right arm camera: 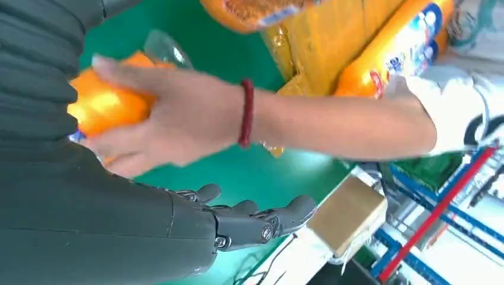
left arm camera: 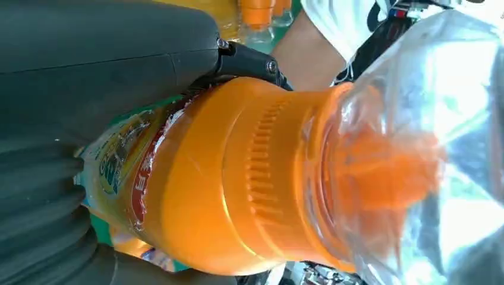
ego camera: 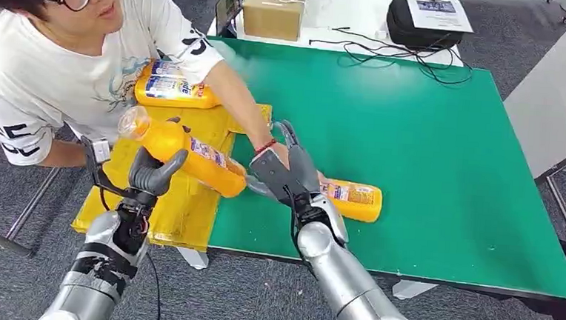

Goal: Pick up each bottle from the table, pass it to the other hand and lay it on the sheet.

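above sheet [ego camera: 188, 199] — bottle [ego camera: 191, 157] in left hand [ego camera: 153, 173]

The right robot hand [ego camera: 288, 171] hides much of the person's hand [ego camera: 279, 154] on the tabletop bottle [ego camera: 353, 199]. The held bottle [left arm camera: 249, 178] is blurred at its clear cap.

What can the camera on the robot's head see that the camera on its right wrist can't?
Head view alone: the left hand gripping an orange bottle above the yellow sheet, and the black bag at the far table edge.
Right wrist view alone: blue and red bars beside the table.
Both: the person's hand on another orange bottle on the green table, the right hand with fingers apart, and the cardboard box.
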Available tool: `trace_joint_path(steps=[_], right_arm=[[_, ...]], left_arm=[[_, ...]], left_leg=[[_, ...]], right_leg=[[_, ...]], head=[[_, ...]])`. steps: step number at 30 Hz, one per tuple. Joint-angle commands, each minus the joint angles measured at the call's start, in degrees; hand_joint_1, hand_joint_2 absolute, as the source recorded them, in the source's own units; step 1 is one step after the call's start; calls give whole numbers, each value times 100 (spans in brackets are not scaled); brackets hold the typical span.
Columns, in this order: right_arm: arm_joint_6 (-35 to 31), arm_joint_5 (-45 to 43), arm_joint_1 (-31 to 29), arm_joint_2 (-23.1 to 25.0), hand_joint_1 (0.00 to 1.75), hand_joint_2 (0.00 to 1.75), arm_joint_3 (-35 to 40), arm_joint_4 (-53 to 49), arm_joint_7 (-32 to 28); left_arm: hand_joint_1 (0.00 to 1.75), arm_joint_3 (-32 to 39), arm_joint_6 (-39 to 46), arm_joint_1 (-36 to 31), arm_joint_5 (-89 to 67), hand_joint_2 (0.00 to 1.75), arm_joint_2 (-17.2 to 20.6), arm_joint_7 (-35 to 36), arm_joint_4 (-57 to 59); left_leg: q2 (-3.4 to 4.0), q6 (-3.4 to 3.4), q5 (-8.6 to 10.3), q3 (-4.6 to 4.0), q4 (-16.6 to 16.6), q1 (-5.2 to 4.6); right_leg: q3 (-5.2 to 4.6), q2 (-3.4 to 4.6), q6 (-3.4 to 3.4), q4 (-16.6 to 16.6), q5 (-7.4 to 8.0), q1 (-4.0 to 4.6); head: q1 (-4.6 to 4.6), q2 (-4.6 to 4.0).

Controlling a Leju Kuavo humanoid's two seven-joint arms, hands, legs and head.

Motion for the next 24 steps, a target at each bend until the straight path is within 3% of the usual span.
trace_joint_path(steps=[1, 3, 6, 11, 14, 24], right_arm=[[-117, -227, 197, -350, 0, 175, -400, -579, -143], [-131, -331, 318, -399, 0, 175, -514, -765, -211], [-190, -420, 445, -436, 0, 175, -655, -990, -307], [-153, -596, 634, -517, 0, 175, -949, -1395, -409], [-15, -670, 683, -516, 0, 175, -1067, -1484, -473], [73, -648, 654, -492, 0, 175, -1089, -1390, -490]], left_arm=[[175, 720, 56, -67, 542, 175, 33, 91, 15], [175, 887, 8, -24, 732, 175, 73, 155, 12], [175, 796, 576, -98, -150, 175, 263, -295, 43], [175, 188, 1784, -473, -2842, 175, 762, -869, 386], [175, -128, 2334, -655, -4264, 175, 876, -997, 605], [175, -26, 2350, -742, -4648, 175, 792, -1046, 760]], left_leg=[[-7, -5, -15, 31, 1, 5], [-5, -6, -18, 39, 0, 5], [-4, -7, -20, 40, 2, 6], [-13, -8, -15, 25, 7, 8], [-20, -6, -7, 18, 2, 6], [-5, -4, -8, 19, -2, 2]], right_leg=[[34, -8, -7, 0, -17, 5], [42, -8, -8, -1, -20, 6], [43, -7, -10, 1, -22, 6], [30, -15, -10, 6, -19, 9], [22, -22, -8, 2, -15, 6], [20, -8, -5, 0, -11, 2]], head=[[2, 0], [2, 0], [2, 0], [2, 0], [2, 0], [0, 0]])
